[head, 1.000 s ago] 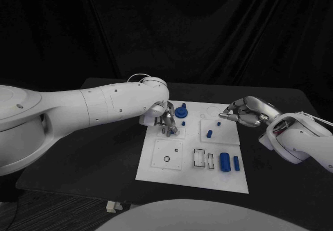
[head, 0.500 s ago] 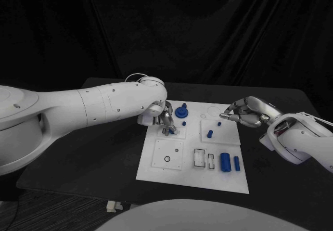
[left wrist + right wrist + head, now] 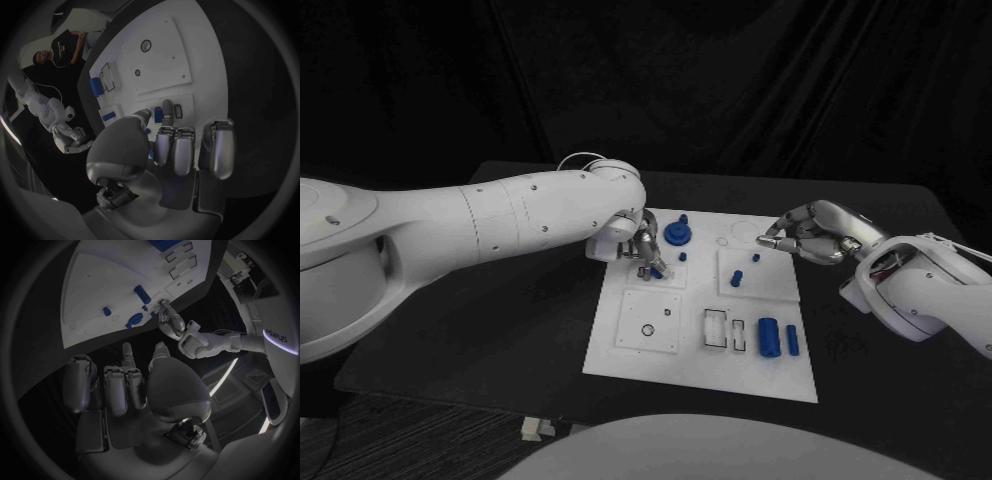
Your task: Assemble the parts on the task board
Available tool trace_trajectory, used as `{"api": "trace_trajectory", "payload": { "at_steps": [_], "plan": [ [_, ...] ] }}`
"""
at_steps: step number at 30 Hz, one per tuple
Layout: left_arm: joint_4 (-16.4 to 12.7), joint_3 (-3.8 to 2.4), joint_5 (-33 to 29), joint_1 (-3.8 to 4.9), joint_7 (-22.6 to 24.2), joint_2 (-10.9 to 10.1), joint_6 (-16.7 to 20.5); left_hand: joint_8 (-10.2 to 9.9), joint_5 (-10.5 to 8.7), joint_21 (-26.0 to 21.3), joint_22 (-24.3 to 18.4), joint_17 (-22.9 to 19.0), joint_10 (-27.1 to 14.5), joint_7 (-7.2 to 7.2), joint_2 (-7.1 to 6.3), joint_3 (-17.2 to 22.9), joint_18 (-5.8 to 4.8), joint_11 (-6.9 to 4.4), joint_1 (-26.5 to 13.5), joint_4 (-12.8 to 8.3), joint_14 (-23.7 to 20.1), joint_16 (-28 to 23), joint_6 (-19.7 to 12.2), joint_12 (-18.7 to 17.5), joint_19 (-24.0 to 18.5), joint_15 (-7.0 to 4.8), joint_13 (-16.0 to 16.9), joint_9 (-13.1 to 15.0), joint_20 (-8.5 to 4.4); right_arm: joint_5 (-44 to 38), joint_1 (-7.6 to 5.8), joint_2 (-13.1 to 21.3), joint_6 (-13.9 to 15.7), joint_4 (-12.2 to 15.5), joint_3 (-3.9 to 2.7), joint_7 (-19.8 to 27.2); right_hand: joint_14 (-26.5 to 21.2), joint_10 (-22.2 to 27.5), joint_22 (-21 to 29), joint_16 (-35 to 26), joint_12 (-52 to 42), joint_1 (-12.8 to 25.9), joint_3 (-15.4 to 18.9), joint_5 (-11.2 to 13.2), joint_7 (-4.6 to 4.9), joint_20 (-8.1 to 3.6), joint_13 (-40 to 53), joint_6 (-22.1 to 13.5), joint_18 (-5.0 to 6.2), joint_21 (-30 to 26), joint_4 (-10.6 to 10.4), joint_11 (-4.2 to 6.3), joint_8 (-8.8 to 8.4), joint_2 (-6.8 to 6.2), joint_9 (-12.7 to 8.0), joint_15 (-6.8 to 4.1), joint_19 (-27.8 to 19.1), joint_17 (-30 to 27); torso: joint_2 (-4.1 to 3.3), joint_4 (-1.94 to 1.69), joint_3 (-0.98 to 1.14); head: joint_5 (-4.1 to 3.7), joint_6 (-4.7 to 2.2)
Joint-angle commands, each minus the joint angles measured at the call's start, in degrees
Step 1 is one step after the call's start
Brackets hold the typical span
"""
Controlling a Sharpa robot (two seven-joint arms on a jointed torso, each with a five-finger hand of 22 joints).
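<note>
Task board [image 3: 711,360] near edge unobstructed.

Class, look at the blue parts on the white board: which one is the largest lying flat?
The thick blue cylinder near the board's front edge; the slimmer blue pin lies beside it, and the other parts are smaller.

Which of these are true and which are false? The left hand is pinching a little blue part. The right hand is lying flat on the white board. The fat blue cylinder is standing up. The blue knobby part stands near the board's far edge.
1. The left hand pinches a small blue part. True; its fingertips close on it over the task board.
2. The right hand lies flat on the board. False; it is curled at the board's far right corner, holding nothing.
3. The fat blue cylinder stands up. False; it lies on its side near the board's front.
4. The blue knobbed part stands near the board's far edge. True.
</note>
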State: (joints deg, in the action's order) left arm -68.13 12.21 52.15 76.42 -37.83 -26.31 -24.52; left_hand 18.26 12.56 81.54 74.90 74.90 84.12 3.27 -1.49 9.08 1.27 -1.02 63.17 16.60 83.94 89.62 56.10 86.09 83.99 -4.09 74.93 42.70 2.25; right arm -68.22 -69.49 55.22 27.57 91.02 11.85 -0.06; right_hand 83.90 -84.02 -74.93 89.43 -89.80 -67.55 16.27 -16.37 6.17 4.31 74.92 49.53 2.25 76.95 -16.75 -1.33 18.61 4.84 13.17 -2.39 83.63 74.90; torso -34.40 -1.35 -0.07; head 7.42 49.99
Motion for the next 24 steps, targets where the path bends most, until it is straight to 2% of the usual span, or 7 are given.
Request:
{"api": "trace_trajectory", "payload": {
  "at_steps": [1,4,9,12,24],
  "plan": [
    [-0.12,-0.04,-0.45,-0.1,1.25,0.07,0.87,-0.21,-2.17,0.17,12.62,15.1,2.58,0.02,-0.08,-0.79,0.61,0.16,-0.94,0.04,6.06,0.38,-0.3,0.22,2.2,0.29,11.02,0.11,0.38,-0.31,0.14,0.0,-0.13,0.02,-0.03,-0.73,5.6,-5.98,-10.66,-0.35,-0.2,0.1,0.35,-0.19,0.1,-0.03,15.08,-0.24,1.05,-0.12,0.07,-0.45,-0.21,0.44,-0.09,0.38,-0.29,13.05,0.01,0.02,-0.02,0.03,0.01],
    [-0.11,-0.04,-0.45,-0.1,1.46,0.1,1.07,-0.29,-4.32,0.13,12.61,15.1,2.58,0.06,0.05,-1.59,0.62,0.21,-1.27,0.03,6.06,0.38,-0.37,0.22,2.19,0.33,11.02,0.23,0.42,-0.31,0.14,-0.04,-0.14,-0.02,-0.03,-0.73,5.6,-5.98,-10.66,-0.35,-0.2,0.1,0.35,-0.19,0.1,-0.03,15.08,-0.24,1.05,-0.12,0.07,-0.45,-0.21,0.44,-0.09,0.38,-0.29,13.05,0.0,0.01,-0.02,0.02,0.01],
    [-0.1,-0.04,-0.45,-0.1,1.68,0.13,1.34,-0.44,-6.49,0.13,12.61,15.1,2.55,0.14,0.15,-2.87,0.61,0.28,-2.05,0.09,6.06,0.38,-0.48,0.19,2.19,0.38,10.99,0.32,0.47,-0.31,0.15,-0.07,-0.17,-0.07,-0.03,-0.73,5.6,-5.98,-10.66,-0.35,-0.2,0.1,0.35,-0.19,0.1,-0.03,15.08,-0.24,1.05,-0.12,0.07,-0.45,-0.21,0.44,-0.09,0.38,-0.29,13.05,0.01,0.0,-0.01,0.15,0.01],
    [-0.08,-0.04,-0.45,-0.11,1.72,0.16,1.39,-0.4,-5.77,0.11,12.6,15.1,2.57,0.12,0.2,-4.11,0.62,0.28,-2.93,0.11,6.06,0.38,-0.3,0.2,2.18,0.4,11.01,0.42,0.48,-0.31,0.16,-0.07,-0.17,-0.09,-0.03,-0.72,5.6,-5.98,-10.66,-0.35,-0.2,0.1,0.35,-0.19,0.1,-0.03,15.08,-0.24,1.05,-0.12,0.07,-0.45,-0.21,0.44,-0.09,0.38,-0.29,13.05,0.01,0.0,0.0,0.05,0.01],
    [-0.01,-0.04,-0.45,-0.11,1.72,0.29,1.47,1.75,-6.02,0.17,12.62,15.1,2.51,-0.58,1.08,-6.25,0.62,-0.23,-2.81,0.0,6.06,0.38,1.35,0.13,2.21,0.03,10.93,2.22,0.23,-0.31,0.18,-0.08,-0.2,-0.11,-0.03,-0.66,5.6,-5.98,-10.63,-0.36,-0.2,0.29,0.51,-0.15,0.1,-0.03,15.08,-0.24,1.07,-0.2,0.05,-0.45,-0.22,0.48,-0.1,0.38,-0.33,13.05,0.01,0.0,0.0,-0.04,0.01]
  ]
}}
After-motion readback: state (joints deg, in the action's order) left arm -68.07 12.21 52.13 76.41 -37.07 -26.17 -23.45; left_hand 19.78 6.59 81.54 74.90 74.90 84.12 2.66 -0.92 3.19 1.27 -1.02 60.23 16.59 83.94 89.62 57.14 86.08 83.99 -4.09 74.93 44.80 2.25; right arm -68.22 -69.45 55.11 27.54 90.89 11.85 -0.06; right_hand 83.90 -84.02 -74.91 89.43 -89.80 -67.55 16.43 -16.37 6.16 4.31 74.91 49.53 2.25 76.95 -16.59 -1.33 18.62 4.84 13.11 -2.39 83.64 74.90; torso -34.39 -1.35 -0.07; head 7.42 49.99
